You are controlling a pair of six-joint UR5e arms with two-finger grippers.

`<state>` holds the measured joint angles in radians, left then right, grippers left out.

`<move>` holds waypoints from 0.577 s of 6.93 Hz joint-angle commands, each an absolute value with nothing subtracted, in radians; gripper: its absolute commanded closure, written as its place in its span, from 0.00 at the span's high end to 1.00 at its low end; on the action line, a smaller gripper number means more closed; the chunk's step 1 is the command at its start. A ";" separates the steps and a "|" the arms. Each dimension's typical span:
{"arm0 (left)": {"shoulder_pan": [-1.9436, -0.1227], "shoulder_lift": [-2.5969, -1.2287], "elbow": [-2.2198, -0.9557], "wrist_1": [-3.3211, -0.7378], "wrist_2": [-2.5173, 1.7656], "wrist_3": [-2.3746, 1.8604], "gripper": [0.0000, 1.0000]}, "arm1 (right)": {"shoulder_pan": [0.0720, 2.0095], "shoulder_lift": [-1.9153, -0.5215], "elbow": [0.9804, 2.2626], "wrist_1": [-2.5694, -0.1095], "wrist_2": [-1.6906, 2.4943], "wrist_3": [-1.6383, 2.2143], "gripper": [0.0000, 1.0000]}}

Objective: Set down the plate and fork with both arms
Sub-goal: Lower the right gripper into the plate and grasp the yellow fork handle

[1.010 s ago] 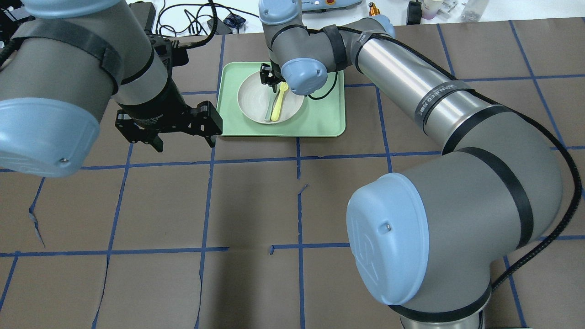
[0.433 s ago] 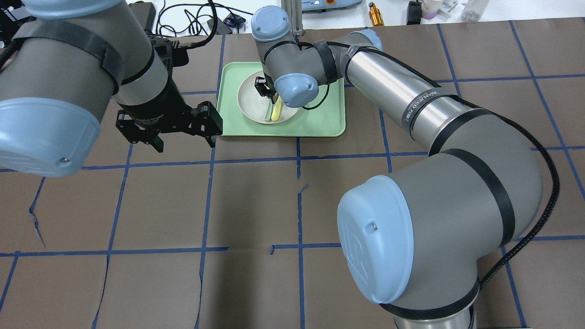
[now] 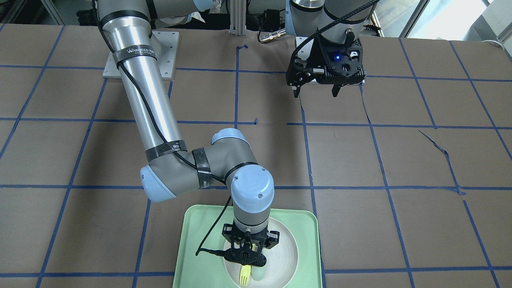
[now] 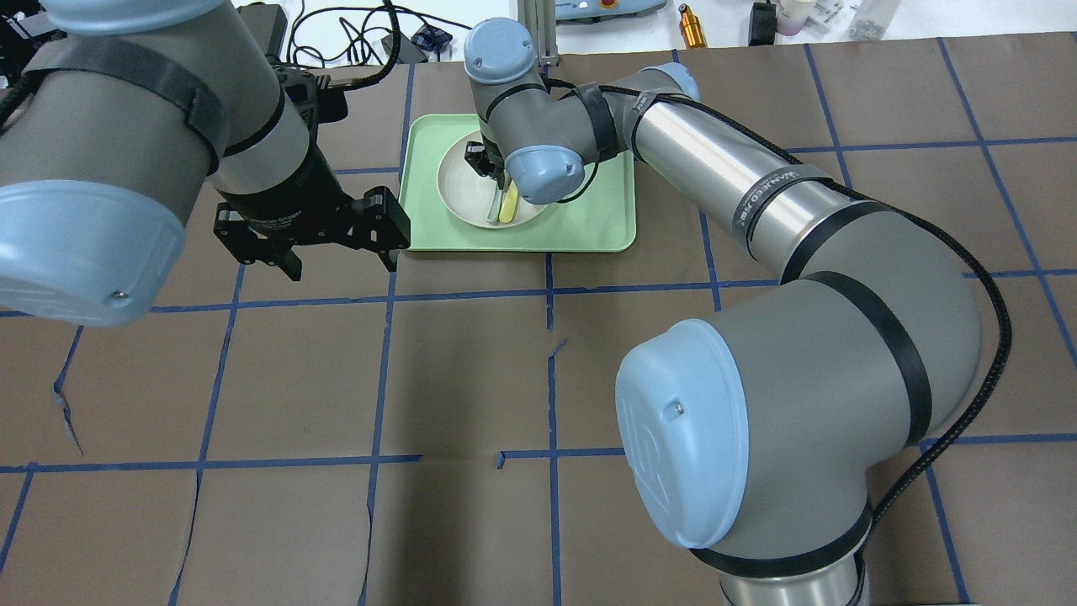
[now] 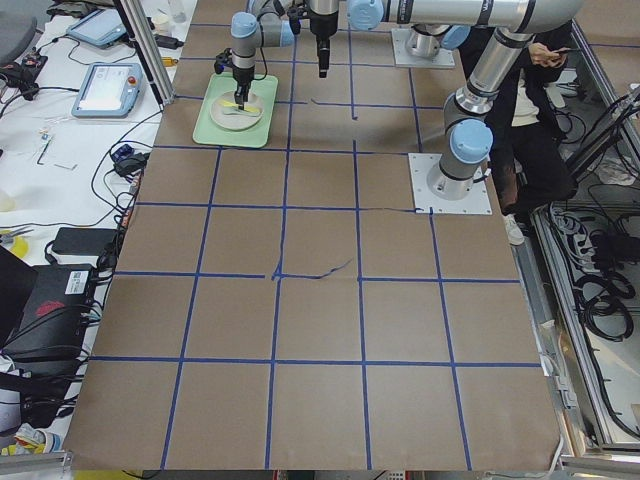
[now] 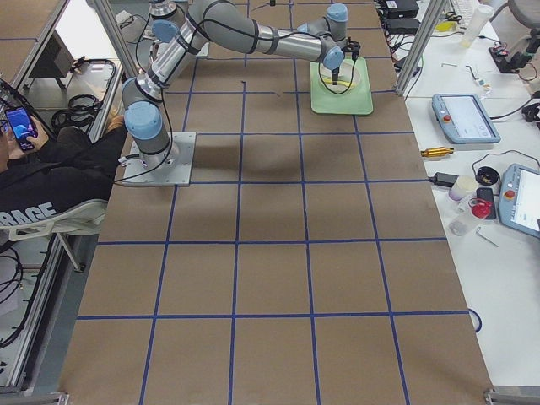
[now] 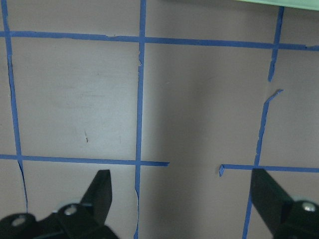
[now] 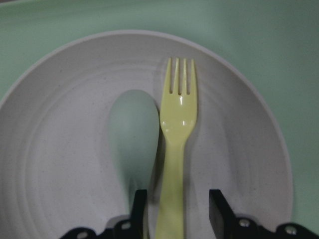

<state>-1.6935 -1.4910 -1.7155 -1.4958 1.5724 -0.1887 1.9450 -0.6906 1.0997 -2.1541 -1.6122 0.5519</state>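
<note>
The white plate (image 4: 461,181) sits in the mint-green tray (image 4: 589,220) at the far middle of the table. The yellow fork (image 8: 177,124) lies in the plate (image 8: 60,149), tines pointing away from the wrist camera. My right gripper (image 8: 177,214) is closing, low over the plate, with one finger on each side of the fork's handle. In the front-facing view, the fork's tines (image 3: 244,276) stick out below this gripper (image 3: 249,256). My left gripper (image 4: 341,263) is open and empty. It hangs above bare table (image 7: 180,177) just left of the tray.
A pale grey-green spoon (image 8: 133,134) lies in the plate, touching the fork's left side. Cables and small devices (image 4: 362,38) lie beyond the table's far edge. A seated person (image 6: 51,177) is beside the robot's base. Blue tape lines cross the brown table.
My right arm's gripper has come down over the fork's handle in the plate. My left arm has not moved.
</note>
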 commanded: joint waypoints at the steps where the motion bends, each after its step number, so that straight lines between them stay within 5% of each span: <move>1: -1.694 -1.493 -1.717 -1.496 1.572 -0.189 1.00 | 1.945 -0.684 1.103 -2.158 -1.611 0.549 0.46; 4: -1.694 -1.494 -1.718 -1.489 1.569 -0.189 1.00 | 1.945 -0.687 1.104 -2.157 -1.611 0.543 0.38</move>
